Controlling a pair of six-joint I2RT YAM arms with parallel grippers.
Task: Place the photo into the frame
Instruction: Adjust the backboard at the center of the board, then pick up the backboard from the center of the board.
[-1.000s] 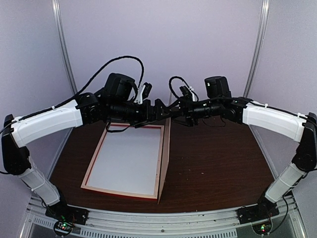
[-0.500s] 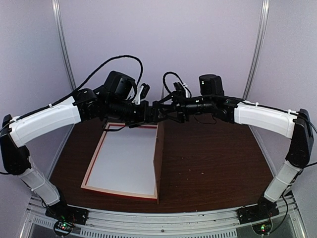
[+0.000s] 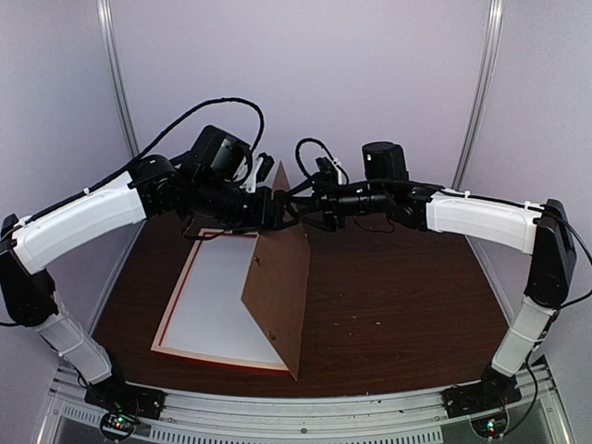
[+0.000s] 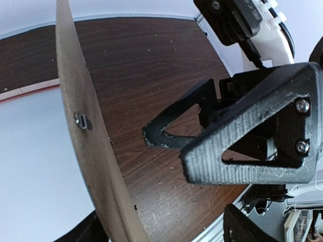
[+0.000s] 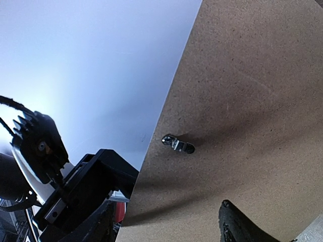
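Both arms reach out and fold inward, forearms near level, wrists nose to nose above the far end of the frame, which lies flat on the table, left of centre. Between the wrists stands the brown backing board, tilted on its lower edge. My left gripper straddles its top edge, jaws apart — contact I cannot tell. The right gripper faces the board's broad side, jaws apart, holding nothing. A white sheet fills the frame — whether it is the photo, I cannot say.
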